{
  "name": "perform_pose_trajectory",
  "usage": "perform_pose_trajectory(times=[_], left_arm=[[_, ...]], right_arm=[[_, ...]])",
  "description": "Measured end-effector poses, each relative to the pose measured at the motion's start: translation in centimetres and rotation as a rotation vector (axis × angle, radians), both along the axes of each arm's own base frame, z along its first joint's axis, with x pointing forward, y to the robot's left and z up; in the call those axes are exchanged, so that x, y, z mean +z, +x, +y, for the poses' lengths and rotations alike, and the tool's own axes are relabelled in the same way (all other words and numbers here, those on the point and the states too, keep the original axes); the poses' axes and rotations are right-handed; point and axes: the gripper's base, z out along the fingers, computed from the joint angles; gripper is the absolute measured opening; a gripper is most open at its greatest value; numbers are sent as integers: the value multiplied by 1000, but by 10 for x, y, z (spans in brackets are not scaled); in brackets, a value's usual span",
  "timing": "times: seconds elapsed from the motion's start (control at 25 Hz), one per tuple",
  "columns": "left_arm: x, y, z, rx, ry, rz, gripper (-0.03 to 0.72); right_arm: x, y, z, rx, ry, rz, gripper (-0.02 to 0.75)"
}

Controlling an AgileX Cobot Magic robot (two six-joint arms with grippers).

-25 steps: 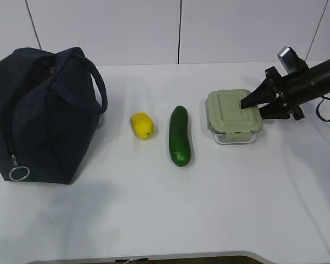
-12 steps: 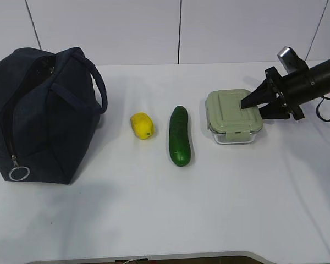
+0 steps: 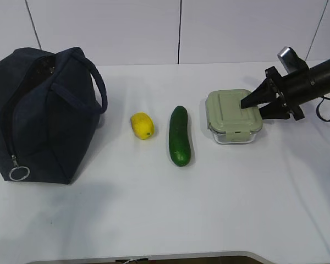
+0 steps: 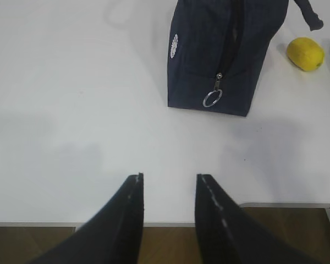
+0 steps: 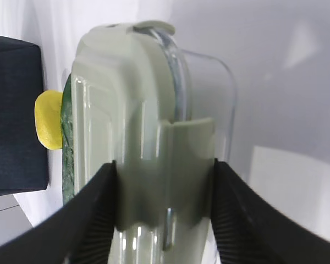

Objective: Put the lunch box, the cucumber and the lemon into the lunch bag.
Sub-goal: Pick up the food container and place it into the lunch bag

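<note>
Comparing the last second of exterior views, you'll find nothing has shifted, so the right gripper looks settled and its closing should come next. At far left the lunch bag [image 3: 41, 113] stands unzipped, ring pull low (that open zipper is no obstacle). Your left gripper [image 4: 169, 184] hangs spread over bare table near the front edge. Centre frame: the lemon [image 3: 142, 125], then the cucumber [image 3: 180, 135], apart. At right, the right gripper [image 5: 164, 170] straddles the lunch box [image 3: 232, 116] at its side clip.
</note>
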Motion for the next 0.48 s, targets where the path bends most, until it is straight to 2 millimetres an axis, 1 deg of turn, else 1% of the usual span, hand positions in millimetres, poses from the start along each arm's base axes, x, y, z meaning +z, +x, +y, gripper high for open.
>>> perform_pose_trajectory(times=[0.48], left_arm=[[0,0,0,0,0,0,225]], right_arm=[[0,0,0,-1,1,2,379]])
